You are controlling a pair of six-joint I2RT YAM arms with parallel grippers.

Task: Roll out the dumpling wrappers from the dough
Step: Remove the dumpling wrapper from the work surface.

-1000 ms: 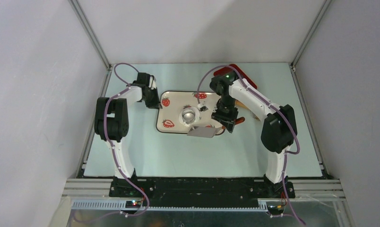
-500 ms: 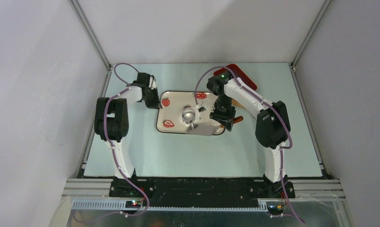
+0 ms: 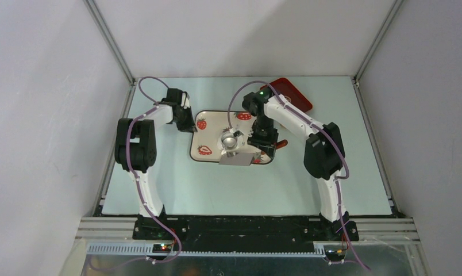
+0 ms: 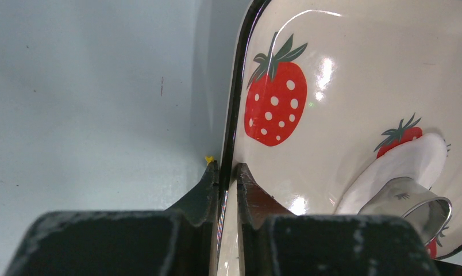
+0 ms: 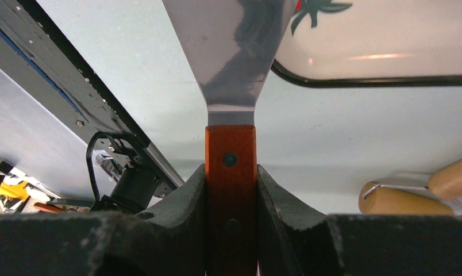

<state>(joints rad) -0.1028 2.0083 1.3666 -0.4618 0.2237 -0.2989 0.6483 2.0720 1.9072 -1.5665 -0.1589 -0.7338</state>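
We saw a glossy tray (image 4: 343,69), a smooth metal spatula blade (image 5: 231,52) with a reddish wooden handle (image 5: 230,190), and a matt table (image 4: 91,86).

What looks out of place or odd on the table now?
Only a tiny yellow speck on the table beside the rim of the strawberry tray, just ahead of the left fingers. Nothing looks spilled or damaged; the silvery cup sits on a flattened wrapper on the tray.

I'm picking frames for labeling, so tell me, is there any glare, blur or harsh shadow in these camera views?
Left wrist: glare spots on the glossy strawberry tray; the left gripper up close looks soft. Right wrist: the spatula has murky reflections on its blade, a glare streak on the tray. Top external: even light, faint shadows, no blur.
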